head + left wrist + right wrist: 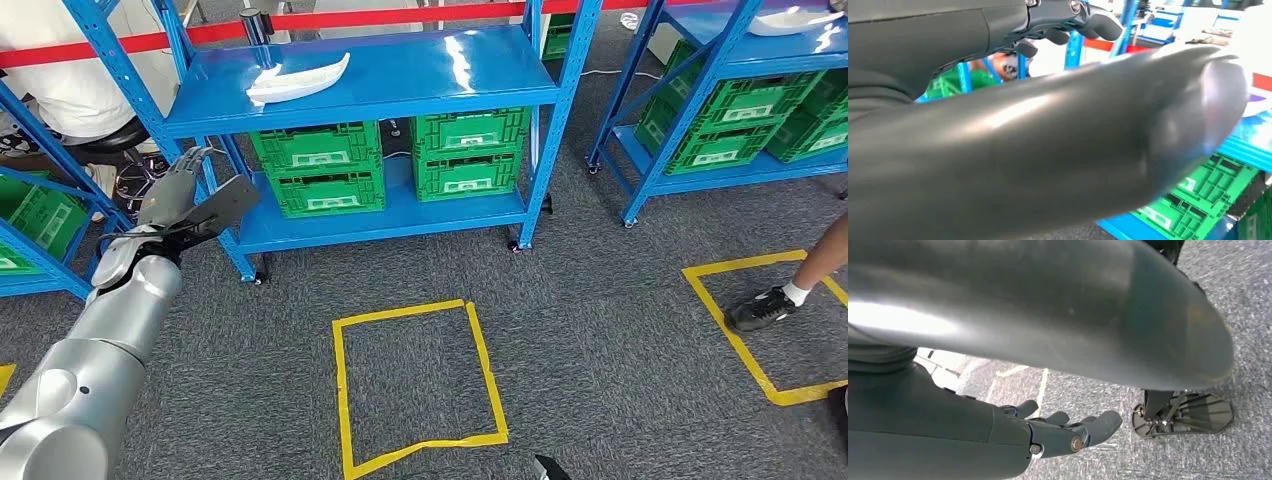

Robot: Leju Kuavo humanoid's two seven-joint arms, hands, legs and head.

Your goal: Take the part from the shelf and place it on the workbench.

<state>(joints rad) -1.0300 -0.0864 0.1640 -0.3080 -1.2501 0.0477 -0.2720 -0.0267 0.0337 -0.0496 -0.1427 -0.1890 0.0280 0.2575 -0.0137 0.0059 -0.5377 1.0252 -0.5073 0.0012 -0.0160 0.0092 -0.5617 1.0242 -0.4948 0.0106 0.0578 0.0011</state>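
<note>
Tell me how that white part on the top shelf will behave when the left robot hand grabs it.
The white part looks like thin moulded plastic, so probably light and fairly stiff. Its curved, boat-like underside may let it rock or slide on the glossy blue shelf if nudged. Its tapered ends look hard to pinch; the middle seems safer. The left robot hand is below it, open.

The shelf (375,75) is painted bright blue, its top board marked by white glare. A white part (297,80) is seen on that board. Below the board, green crates (318,167) with pale labels are stacked. In front of the shelf, the floor (600,340) is covered in speckled grey carpet, on which squares of yellow tape (415,385) are outlined. Behind the shelf, a red barrier band (400,17) is stretched. Left of the shelf, the left hand (190,200) is coloured dark grey, on a silver arm (90,350). The right hand (1068,432) is likewise dark grey.
</note>
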